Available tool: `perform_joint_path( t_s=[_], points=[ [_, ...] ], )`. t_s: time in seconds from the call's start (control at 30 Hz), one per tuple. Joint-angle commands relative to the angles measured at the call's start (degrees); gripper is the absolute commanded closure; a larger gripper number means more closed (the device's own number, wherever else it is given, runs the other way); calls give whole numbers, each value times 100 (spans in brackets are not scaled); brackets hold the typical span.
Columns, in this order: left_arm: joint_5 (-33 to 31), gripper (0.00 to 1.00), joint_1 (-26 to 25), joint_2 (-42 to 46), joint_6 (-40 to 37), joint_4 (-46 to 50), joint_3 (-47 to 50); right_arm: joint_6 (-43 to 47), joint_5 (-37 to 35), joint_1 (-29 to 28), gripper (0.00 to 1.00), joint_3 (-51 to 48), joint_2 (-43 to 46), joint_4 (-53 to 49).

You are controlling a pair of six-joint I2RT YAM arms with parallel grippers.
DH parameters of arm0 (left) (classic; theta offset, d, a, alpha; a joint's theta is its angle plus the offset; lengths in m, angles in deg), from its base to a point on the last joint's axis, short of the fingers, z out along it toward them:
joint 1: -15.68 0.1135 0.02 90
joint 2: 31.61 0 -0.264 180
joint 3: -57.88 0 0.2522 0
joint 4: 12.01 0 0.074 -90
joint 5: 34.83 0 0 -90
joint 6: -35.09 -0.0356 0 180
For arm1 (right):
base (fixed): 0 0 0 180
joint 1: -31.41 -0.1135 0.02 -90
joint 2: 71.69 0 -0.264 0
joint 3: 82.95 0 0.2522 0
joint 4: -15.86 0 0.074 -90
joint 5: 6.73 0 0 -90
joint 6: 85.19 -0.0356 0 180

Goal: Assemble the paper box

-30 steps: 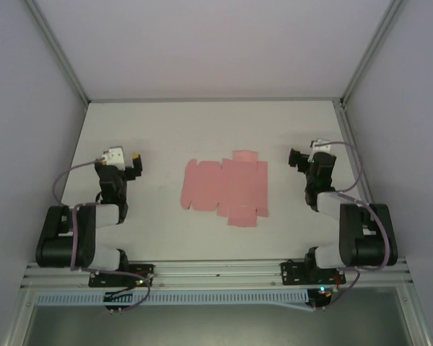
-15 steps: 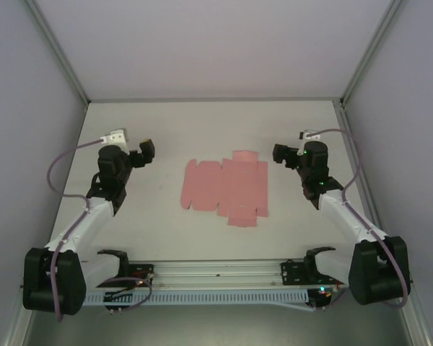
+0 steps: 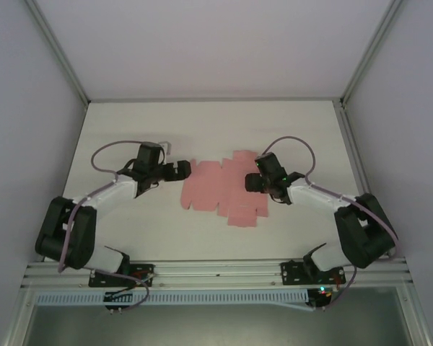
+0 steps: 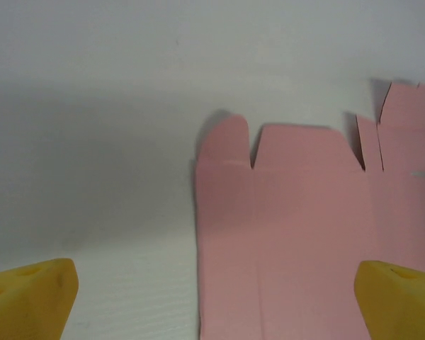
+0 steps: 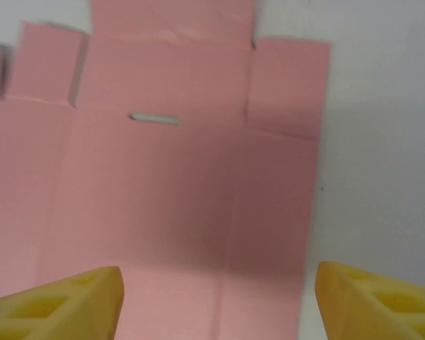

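Position check: the paper box (image 3: pixel 224 191) lies flat and unfolded mid-way across the tabletop (image 3: pixel 130 122), its long axis running left to right. Your left gripper (image 3: pixel 179 170), jaws apart, is at its left edge. Your right gripper (image 3: pixel 251 182), also apart, hangs over its right panels, judged nearer.

- Top external: high at near side, looking down on whole table (image 3: pixel 202 130).
- Wrist views: close and low, opposite ends of paper box (image 4: pixel 290 234), shared with top.
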Motion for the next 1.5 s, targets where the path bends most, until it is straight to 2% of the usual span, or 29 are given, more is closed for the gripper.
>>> perform_joint_path(
  t_s=[0.0,0.03,0.23,0.37,0.73,0.9,1.03,1.23,1.37,1.47],
  points=[
    [584,0,-33,-358,7,347,-405,-303,-521,-10,36,200,-302,-322],
    [629,0,-24,-486,-43,433,-477,-266,-533,0,41,214,-414,-308],
    [1095,1,-86,-985,-191,407,-599,-332,-605,19,57,315,-1079,-397],
    [991,2,-101,-1350,-232,690,-781,-445,-565,53,58,177,-1247,-266],
    [1876,9,-221,-1929,-580,650,-1030,-472,-251,59,59,-160,-1166,65],
    [2571,13,-255,-1823,-370,34,-888,-423,-119,58,59,-262,-1069,183],
    [2972,13,-228,-1368,-187,-374,-720,-433,-44,73,59,-424,-931,406],
    [3706,14,-117,-844,396,-1796,-149,-379,186,145,59,-773,-662,885],
    [3750,16,-142,-894,509,-2181,-150,-250,459,180,59,-1009,-439,1361],
    [3688,16,-237,-1017,286,-1981,-375,-201,591,218,59,-1135,-335,1653]
  ],
)
